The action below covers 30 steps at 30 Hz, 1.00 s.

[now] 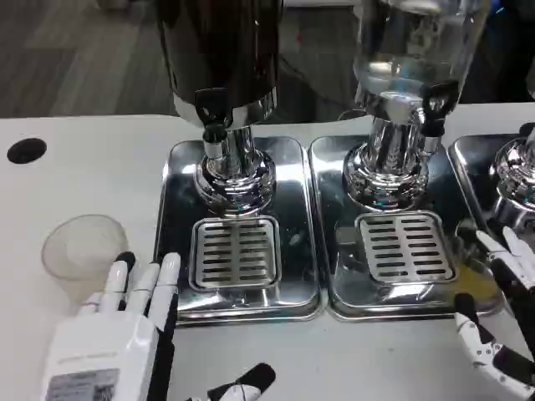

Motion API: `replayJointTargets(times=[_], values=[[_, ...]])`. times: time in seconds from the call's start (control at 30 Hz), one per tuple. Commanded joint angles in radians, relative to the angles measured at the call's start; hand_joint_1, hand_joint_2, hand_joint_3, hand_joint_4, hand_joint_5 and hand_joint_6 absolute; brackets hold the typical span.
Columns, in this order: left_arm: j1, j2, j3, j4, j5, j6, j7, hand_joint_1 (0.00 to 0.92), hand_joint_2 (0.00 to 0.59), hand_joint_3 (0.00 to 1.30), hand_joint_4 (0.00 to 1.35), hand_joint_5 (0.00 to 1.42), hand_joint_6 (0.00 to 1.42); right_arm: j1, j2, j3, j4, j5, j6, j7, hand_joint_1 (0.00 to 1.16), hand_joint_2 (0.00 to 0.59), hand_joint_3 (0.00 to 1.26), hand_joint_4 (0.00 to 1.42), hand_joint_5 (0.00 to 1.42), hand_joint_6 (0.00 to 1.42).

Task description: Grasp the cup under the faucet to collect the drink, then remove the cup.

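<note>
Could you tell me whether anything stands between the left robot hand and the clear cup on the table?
Nothing visible does. The left robot hand is raised right beside the clear cup, its fingertips at the cup's near rim, with only bare white table around them.

The table [84, 167] was white, with one small black round spot [26, 150] on it. The cup [82, 251] was clear and looked a bit grey. The left hand [125, 322] had a white back, and its fingers were white and black. The right hand [501, 309] was white and black too. The trays [171, 251] were shiny silver, each with a grate [235, 252] of dark stripes. The left dispenser [221, 58] was dark, the next dispenser [410, 50] clear. Some yellow [478, 288] showed by the right hand.
</note>
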Motion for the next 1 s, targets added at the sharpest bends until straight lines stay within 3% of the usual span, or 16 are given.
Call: replayJointTargets(times=[0.03, 1.0], values=[[-0.005, -0.001, 0.000, -0.003, 0.011, 0.007, -0.010, 0.000, 0.081, 0.00, 0.00, 0.00, 0.19, -0.005, 0.003, -0.002, -0.004, 0.013, 0.001, -0.008, 0.56, 0.507, 0.14, 0.00, 0.00, 0.00], [0.008, 0.002, 0.006, 0.001, -0.005, 0.007, -0.003, 0.000, 0.084, 0.00, 0.00, 0.00, 0.21, 0.018, 0.014, 0.009, -0.009, 0.026, -0.012, -0.009, 0.57, 0.529, 0.14, 0.00, 0.00, 0.00]])
